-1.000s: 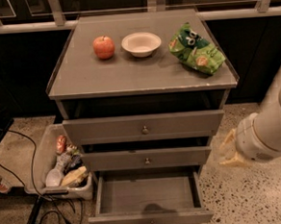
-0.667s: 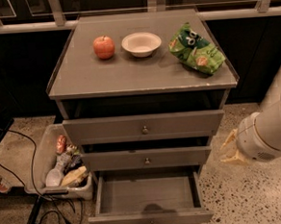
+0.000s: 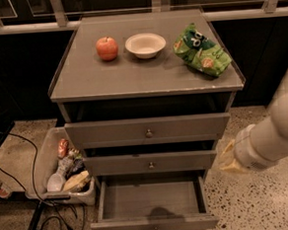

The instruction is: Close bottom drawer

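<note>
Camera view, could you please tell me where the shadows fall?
Camera view: a dark shadow lies in the open bottom drawer near its front; the recess under the cabinet top is dark; the gripper, right of the middle drawer, is lit.

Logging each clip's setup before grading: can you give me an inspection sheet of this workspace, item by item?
Surface: grey-brown cabinet top, holding three items.
Job's things: bottom drawer pulled out, nothing seen inside.
Clutter: red apple, white bowl and green chip bag on the cabinet top; plastic bin of trash on the floor, left of the cabinet.
Grippers: gripper right of the cabinet, about level with the middle drawer, not at the bottom drawer.
Cables: black cables on the floor by the bin.
Surroundings: speckled floor; railing behind the cabinet.
</note>
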`<state>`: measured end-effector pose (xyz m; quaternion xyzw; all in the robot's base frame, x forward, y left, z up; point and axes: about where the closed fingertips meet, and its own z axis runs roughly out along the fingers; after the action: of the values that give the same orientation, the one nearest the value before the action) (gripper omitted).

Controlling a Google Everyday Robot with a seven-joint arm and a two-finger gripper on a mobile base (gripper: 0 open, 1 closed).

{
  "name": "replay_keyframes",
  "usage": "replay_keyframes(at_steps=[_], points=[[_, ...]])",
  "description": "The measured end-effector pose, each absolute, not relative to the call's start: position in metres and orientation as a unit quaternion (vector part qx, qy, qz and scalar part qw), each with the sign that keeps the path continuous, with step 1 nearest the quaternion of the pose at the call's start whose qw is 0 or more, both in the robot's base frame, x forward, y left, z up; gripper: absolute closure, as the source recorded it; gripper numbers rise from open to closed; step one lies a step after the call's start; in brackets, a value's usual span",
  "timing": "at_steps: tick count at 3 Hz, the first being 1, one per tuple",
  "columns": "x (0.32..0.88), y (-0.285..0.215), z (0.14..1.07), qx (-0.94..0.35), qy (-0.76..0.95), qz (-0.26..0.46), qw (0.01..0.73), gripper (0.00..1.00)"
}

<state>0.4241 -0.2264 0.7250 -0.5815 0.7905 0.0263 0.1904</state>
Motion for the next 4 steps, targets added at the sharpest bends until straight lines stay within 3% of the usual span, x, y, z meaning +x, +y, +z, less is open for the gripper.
replay_keyframes(at_steps=[3, 4], points=[[0.471, -0.244, 0.493, -0.516, 0.832, 0.07, 0.19, 1.0], [0.471, -0.244, 0.493, -0.516, 0.832, 0.07, 0.19, 1.0]])
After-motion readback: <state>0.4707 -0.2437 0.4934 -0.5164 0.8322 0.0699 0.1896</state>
